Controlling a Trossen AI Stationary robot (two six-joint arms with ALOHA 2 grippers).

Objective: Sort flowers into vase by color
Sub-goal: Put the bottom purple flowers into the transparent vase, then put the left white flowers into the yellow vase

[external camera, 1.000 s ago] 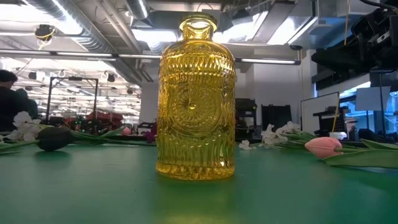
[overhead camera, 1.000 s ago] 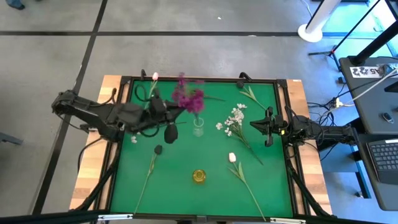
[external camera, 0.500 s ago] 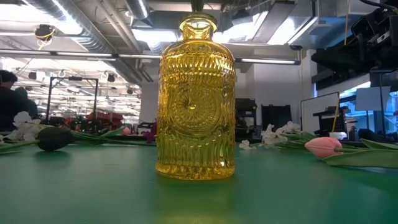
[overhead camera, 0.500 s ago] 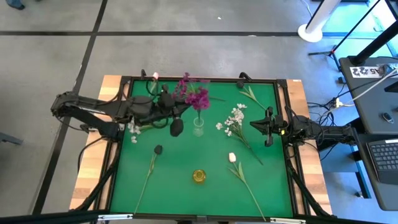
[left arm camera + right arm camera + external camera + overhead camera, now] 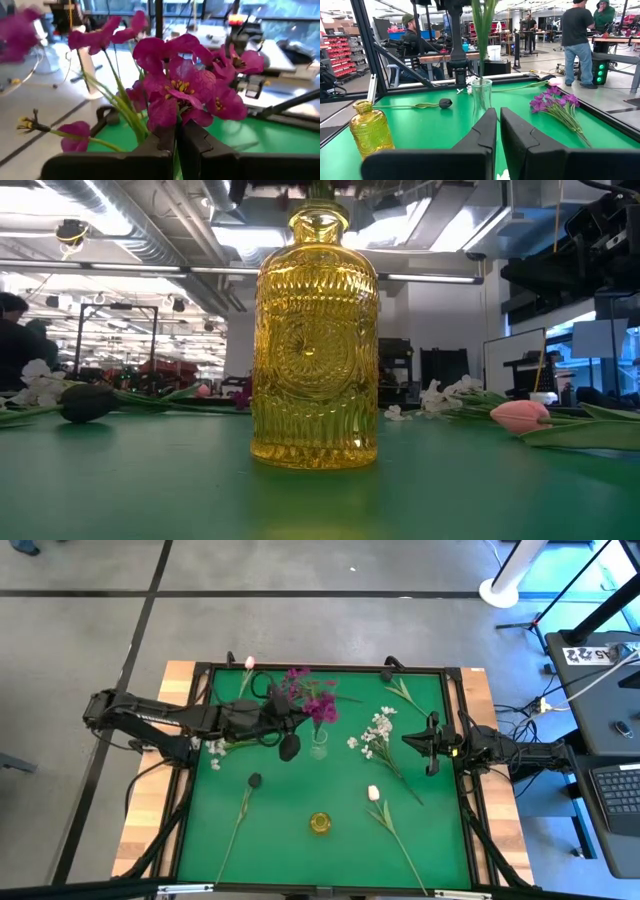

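Flowers: magenta cluster (image 5: 312,698) is held above the clear vase (image 5: 319,746), near the middle of the green table (image 5: 430,840). Right wrist view shows its green stems entering the vase mouth from above.

Step in hand, as judged: lowering this bunch into the clear vase. To do it well, keep the stems vertical and centred over the narrow neck, descend slowly until they bottom out, and only then release (the vase looks light and could tip if a stem drags on the rim).

Left gripper (image 5: 177,137): fingers clenched on the magenta stems just under the blooms.

Right gripper (image 5: 497,120): clenched, holding nothing, waiting at the right table edge, pointed toward the vase.

Remaining on the mat: white spray (image 5: 376,732), pale bud (image 5: 373,793), dark-headed stem (image 5: 254,781), second magenta bunch (image 5: 555,102). Yellow vase (image 5: 319,823) stands empty.
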